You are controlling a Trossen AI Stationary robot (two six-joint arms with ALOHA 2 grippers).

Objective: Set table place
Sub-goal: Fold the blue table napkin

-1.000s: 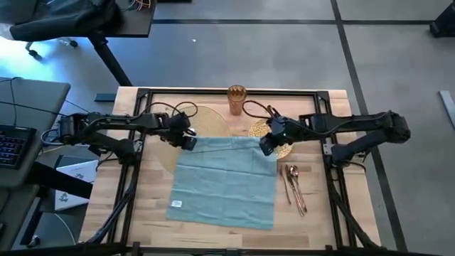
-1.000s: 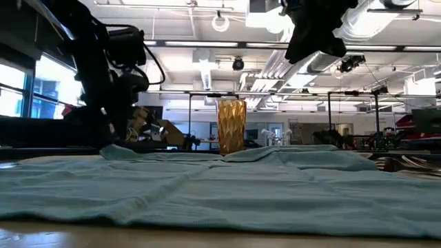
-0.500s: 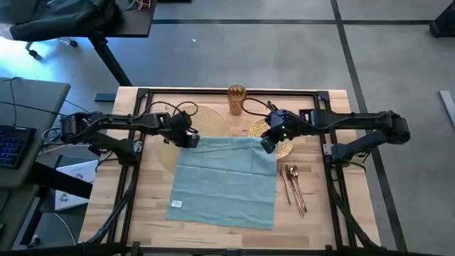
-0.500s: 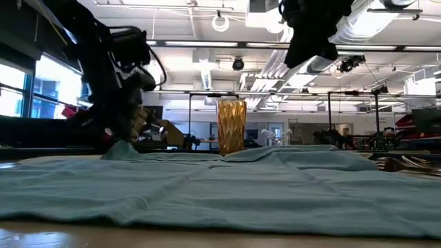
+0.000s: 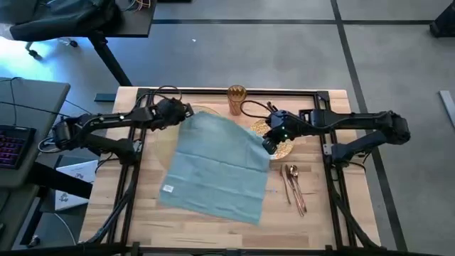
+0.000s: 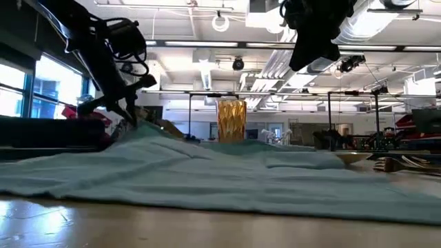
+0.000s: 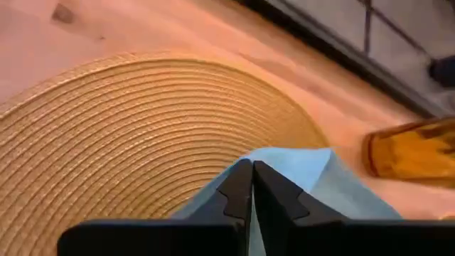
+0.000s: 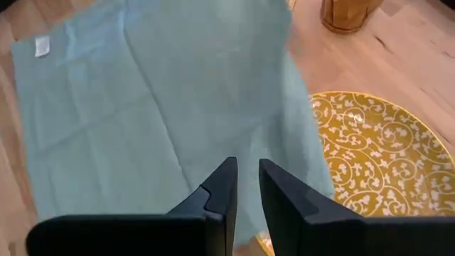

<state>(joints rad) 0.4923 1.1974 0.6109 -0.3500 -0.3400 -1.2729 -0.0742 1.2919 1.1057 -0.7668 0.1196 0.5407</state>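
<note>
— Since one corner of the teal napkin (image 5: 213, 167) is raised off the table (image 5: 213, 231), how is the rest of it laid?

— From the near edge it is spread flat across the middle of the table. Its labelled corner is turned toward the near-left corner, and its sides are skewed against the table's edges. It is seen as nearly square, so no clear long axis can be given. The copper spoon and knife with the fork (image 5: 293, 188) are laid beside it toward the right edge, pointing near to far.

— And the right gripper (image 5: 270, 144)?

— It is hung above the napkin's right corner, where the gold plate (image 5: 286, 149) is partly covered. Its fingers are parted a little and nothing is gripped.

— Why is the far corner lifted?

— It is pinched in the left gripper (image 5: 186, 112), clenched on the cloth over the pale-gold placemat (image 5: 162, 146). The held corner is pointed at the far edge, near the amber cup (image 5: 237, 99). It is judged that the napkin is being cleared off the mat and plate, so that it can be folded.
</note>
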